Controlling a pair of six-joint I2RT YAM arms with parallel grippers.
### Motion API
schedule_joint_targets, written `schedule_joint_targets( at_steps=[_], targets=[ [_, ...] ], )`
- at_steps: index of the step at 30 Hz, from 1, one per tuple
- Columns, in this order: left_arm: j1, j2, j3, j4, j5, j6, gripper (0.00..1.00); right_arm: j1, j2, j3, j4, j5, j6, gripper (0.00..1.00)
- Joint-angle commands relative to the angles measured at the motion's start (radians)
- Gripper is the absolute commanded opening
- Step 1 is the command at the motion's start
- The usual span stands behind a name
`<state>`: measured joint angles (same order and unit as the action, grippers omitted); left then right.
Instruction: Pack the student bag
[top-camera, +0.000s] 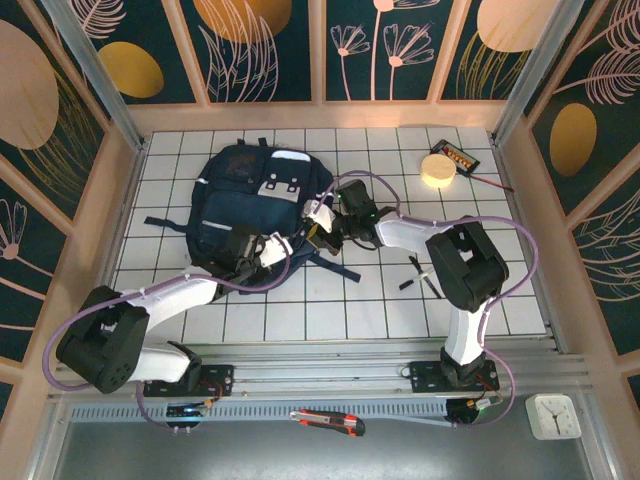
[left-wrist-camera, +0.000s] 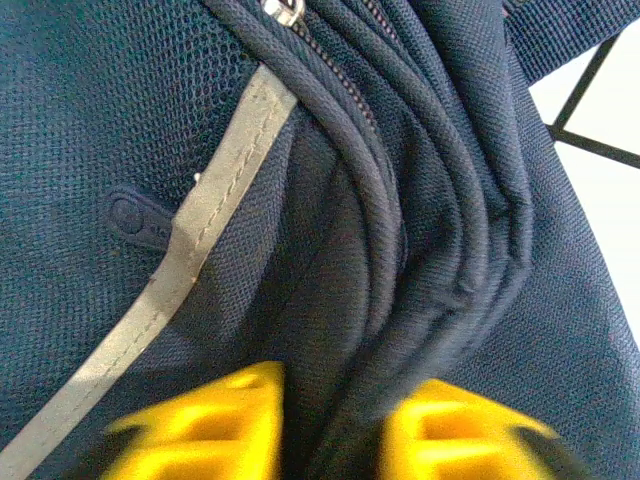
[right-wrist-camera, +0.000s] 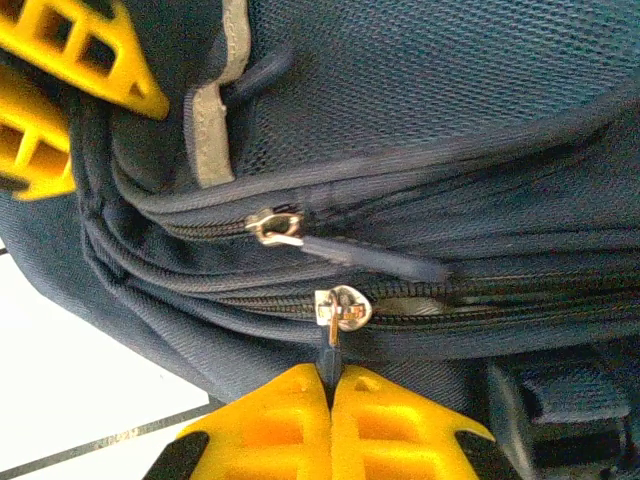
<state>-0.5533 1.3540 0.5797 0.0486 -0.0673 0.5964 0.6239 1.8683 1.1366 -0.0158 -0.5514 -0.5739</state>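
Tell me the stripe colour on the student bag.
Light grey stripe on navy student bag; best in left wrist view.

The white arms (top-camera: 170, 295) have black joints (top-camera: 100, 345), lilac cables (top-camera: 534, 258) and yellow latticed fingers (right-wrist-camera: 400, 420).

No writing, brand or number that I can read.
The pale patches (top-camera: 281, 184) on the student bag (top-camera: 235, 175), just past my left fingers (left-wrist-camera: 245, 420) and right fingers (right-wrist-camera: 395, 420), carry marks too small to make out; so do the dark device (top-camera: 459, 157) far beyond my right fingers and the white dial (top-camera: 553, 416) well behind them.
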Motion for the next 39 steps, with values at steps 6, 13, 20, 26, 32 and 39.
schedule_joint_targets(
  at_steps=[6,13,20,26,32,39],
  targets=[
    [0.008,-0.066,-0.072,-0.024,-0.032,-0.003,0.0,-0.021,-0.027,0.008,-0.02,-0.028,-0.017,0.0],
    [0.008,-0.186,-0.165,-0.043,0.027,0.045,0.0,-0.102,0.071,0.115,-0.074,0.073,-0.071,0.0],
    [0.008,-0.149,-0.162,-0.047,0.054,0.057,0.0,-0.129,0.19,0.271,-0.08,0.154,-0.073,0.0],
    [0.008,-0.146,-0.161,-0.052,0.042,0.056,0.0,-0.146,0.262,0.376,-0.09,0.175,-0.057,0.0],
    [0.008,-0.147,-0.146,-0.049,0.033,0.034,0.0,-0.157,0.228,0.346,-0.059,0.191,-0.037,0.01],
    [0.008,-0.252,-0.118,-0.027,0.04,-0.052,0.4,-0.16,0.071,0.176,0.049,0.168,-0.051,0.51]
  ],
)
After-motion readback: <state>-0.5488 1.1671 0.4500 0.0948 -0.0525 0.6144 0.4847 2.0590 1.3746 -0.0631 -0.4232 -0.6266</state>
